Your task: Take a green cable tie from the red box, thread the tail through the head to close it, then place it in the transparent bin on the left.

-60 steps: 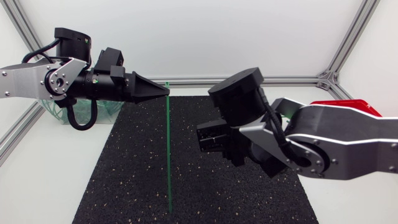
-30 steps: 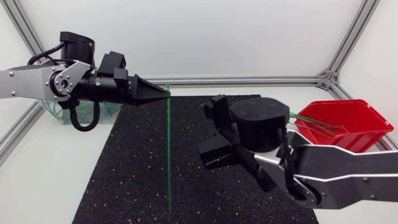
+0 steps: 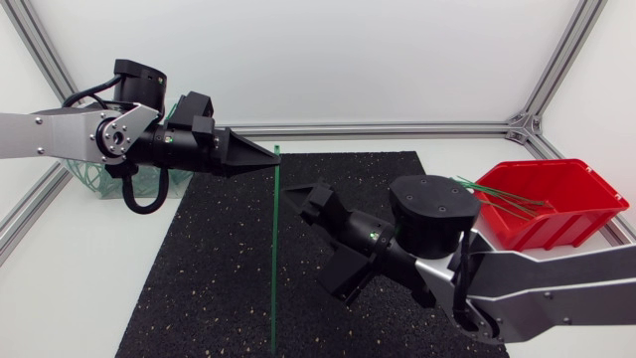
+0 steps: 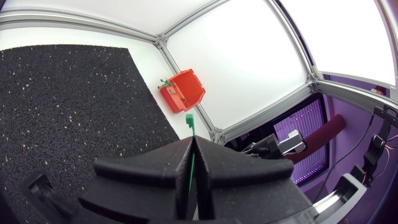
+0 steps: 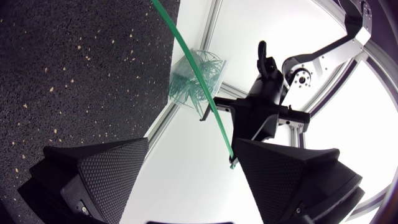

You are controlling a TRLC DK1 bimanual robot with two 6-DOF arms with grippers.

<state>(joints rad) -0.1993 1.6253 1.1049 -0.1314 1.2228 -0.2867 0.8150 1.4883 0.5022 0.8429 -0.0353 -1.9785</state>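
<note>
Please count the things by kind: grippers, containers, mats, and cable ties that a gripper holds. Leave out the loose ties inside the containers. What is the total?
Grippers: 2, left gripper and right gripper
Containers: 2, red box and transparent bin
Mats: 1, black mat
Held ties: 1, green cable tie
Total: 6

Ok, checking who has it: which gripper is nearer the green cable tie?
Left. The left gripper is shut on the green cable tie near its head; the right gripper is open just beside it, not touching.
</note>
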